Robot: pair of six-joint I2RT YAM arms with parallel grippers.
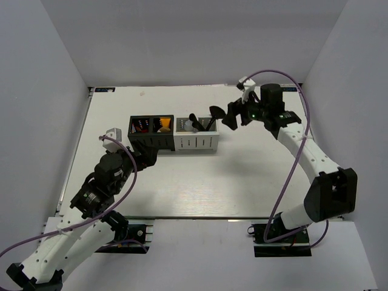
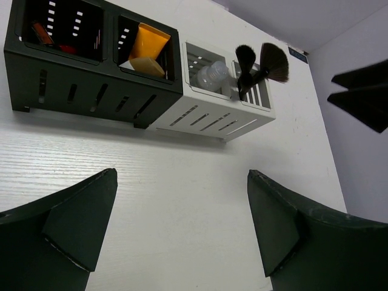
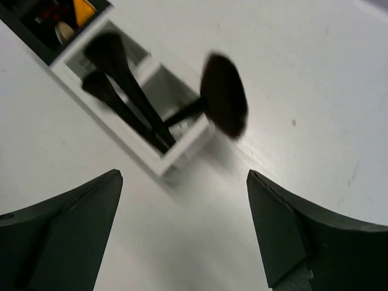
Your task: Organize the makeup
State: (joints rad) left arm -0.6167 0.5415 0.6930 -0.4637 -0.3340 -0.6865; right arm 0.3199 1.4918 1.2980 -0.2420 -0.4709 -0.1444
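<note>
Two illegible dark labels (image 1: 103, 90) along table's (image 1: 242, 182) far edge beyond brushes (image 1: 216, 113)

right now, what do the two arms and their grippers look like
Both arms have white links and black joint housings: the left arm and the right arm. A purple cable loops along each. The left gripper and right gripper are black, each with two wedge-shaped fingers.
</note>
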